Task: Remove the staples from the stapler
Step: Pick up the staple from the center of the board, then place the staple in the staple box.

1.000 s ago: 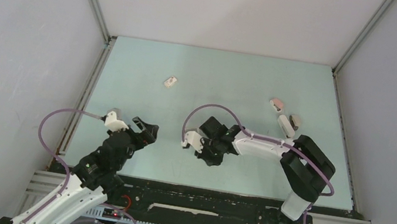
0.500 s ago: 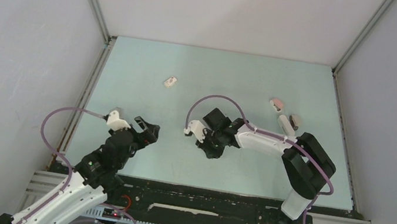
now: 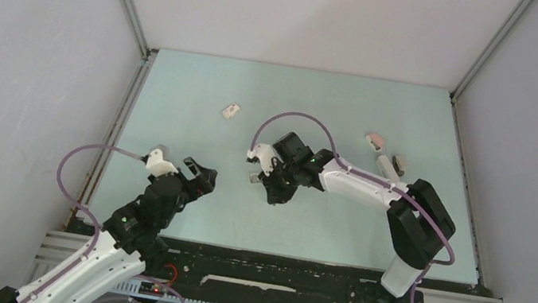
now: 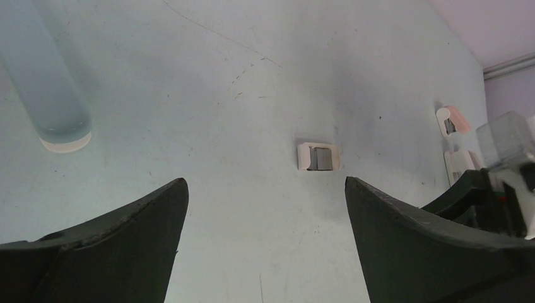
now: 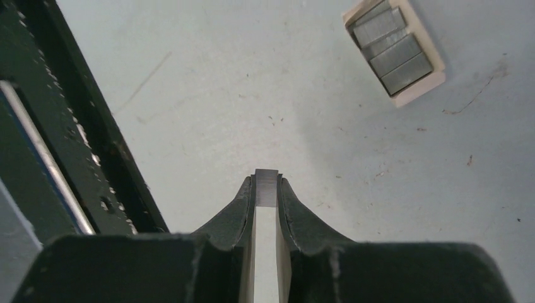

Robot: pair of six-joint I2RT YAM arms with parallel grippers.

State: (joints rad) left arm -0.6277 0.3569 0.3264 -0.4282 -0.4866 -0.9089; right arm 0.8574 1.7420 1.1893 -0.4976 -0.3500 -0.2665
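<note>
One staple strip [image 5: 266, 184] tight in right tool [image 5: 266, 192], now farther out; left tool [image 4: 265, 182] agape.

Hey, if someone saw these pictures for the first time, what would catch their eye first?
The right end effector, out over the middle of the table, is pinched shut on a small grey strip of staples. Nearby on the table lies a small white box holding more grey strips. The left end effector hangs wide open and empty near the table's front left.
</note>
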